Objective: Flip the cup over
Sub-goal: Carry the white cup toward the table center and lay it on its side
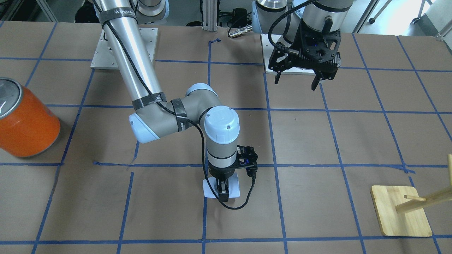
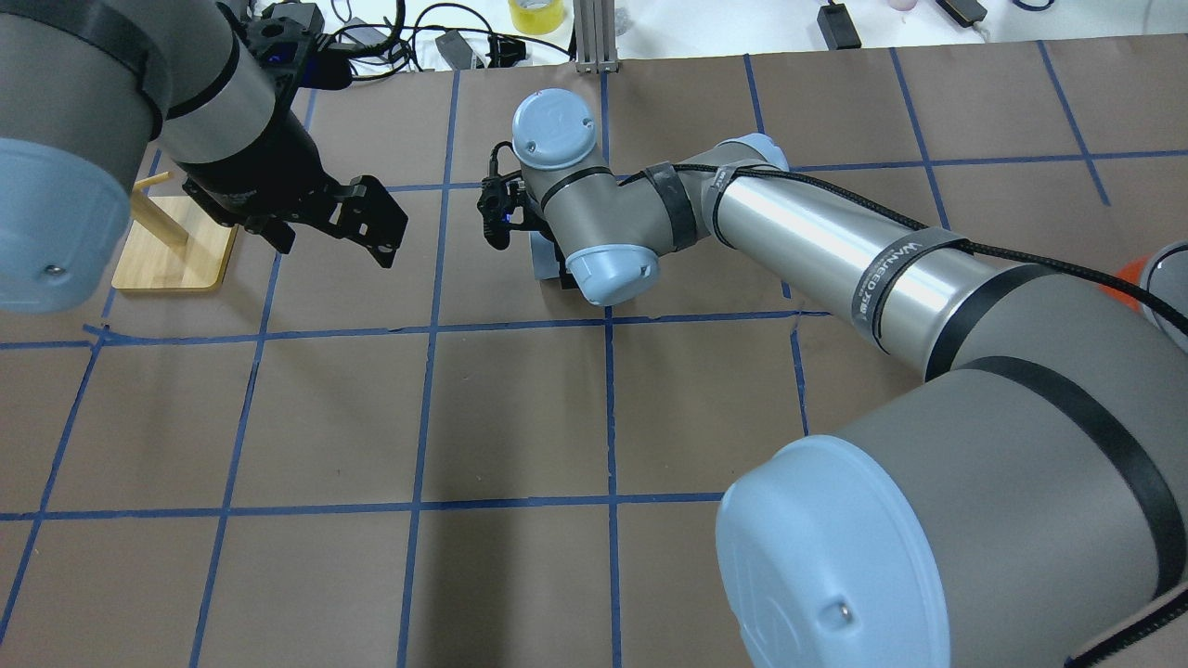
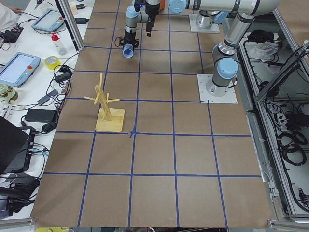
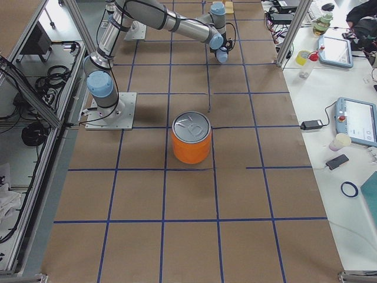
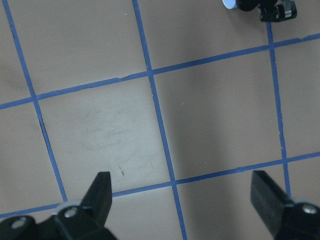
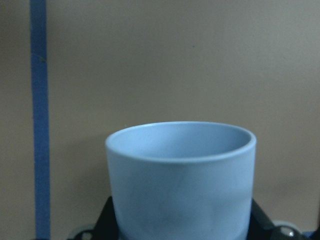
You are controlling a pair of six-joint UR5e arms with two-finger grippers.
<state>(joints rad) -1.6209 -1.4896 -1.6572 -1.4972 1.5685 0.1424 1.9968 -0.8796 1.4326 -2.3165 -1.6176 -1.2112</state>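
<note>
The cup (image 1: 233, 188) is a small pale bluish-white tumbler, and it lies on its side low at the table near the middle. My right gripper (image 1: 223, 193) reaches straight down onto it and is shut on its wall. In the right wrist view the cup (image 6: 181, 175) fills the lower frame, with dark fingers (image 6: 107, 222) hugging both sides. Its blue mouth (image 3: 128, 50) shows in the left side view. My left gripper (image 1: 298, 80) hangs open and empty high above the table, far from the cup; its fingers (image 5: 98, 192) stand wide apart.
A large orange can (image 1: 26, 123) with a silver top stands at the table's end on my right side. A wooden peg rack (image 1: 399, 215) on a square base stands on my left side. Blue tape lines (image 1: 275, 165) grid the brown table.
</note>
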